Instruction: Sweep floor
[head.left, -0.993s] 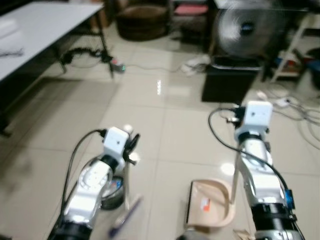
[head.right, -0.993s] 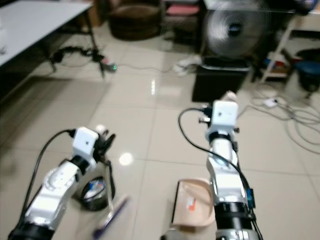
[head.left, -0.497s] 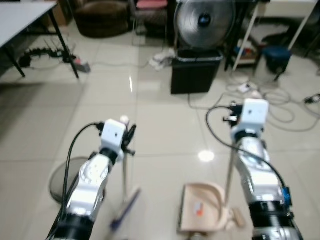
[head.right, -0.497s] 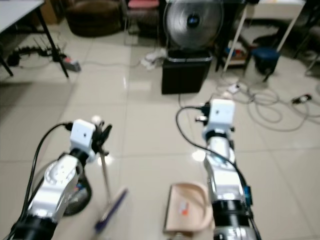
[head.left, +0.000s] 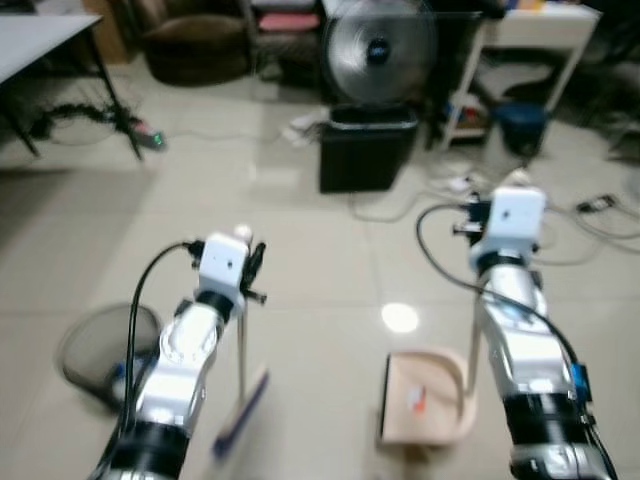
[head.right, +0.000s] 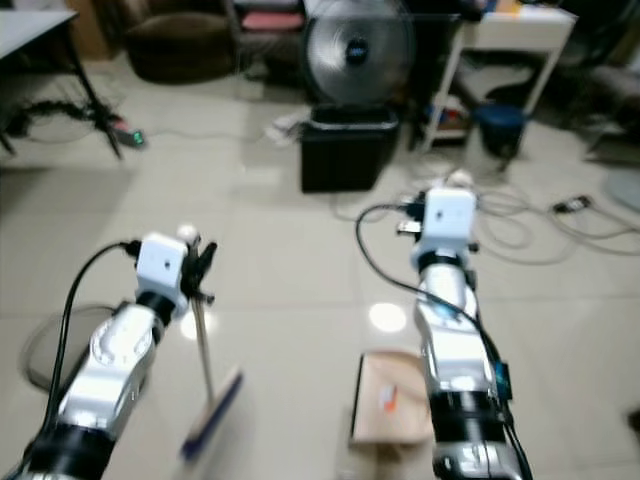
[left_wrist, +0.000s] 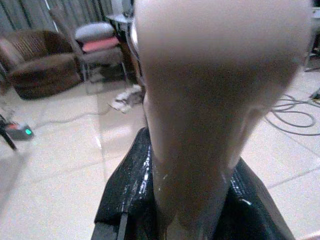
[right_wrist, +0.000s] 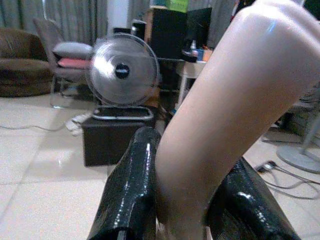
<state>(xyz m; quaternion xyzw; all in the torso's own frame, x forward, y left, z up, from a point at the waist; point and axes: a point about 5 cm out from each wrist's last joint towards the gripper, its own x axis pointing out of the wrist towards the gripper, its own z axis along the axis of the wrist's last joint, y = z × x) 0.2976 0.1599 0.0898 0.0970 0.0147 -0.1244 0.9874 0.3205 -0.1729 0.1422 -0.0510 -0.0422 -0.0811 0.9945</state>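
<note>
View has swung right: fan (head.left: 378, 50) now top centre, left tool (head.left: 243, 262) clamped on broom (head.left: 240, 400), right tool (head.left: 497, 200) clamped on dustpan (head.left: 425, 397), sweeping not begun.

- You have cream glossy tiles on the floor (head.left: 300, 250)
- Your broom (head.left: 243, 408) has a blue head and a pale handle
- Your dustpan (head.left: 425, 395) is beige with an orange mark
- Both arms are silver; each pincer's fingers (right_wrist: 131, 185) are glossy black
- The fan (head.right: 359, 45) is grey, above a black box (head.right: 346, 150)
- The armchair (left_wrist: 37, 62) is brown
</note>
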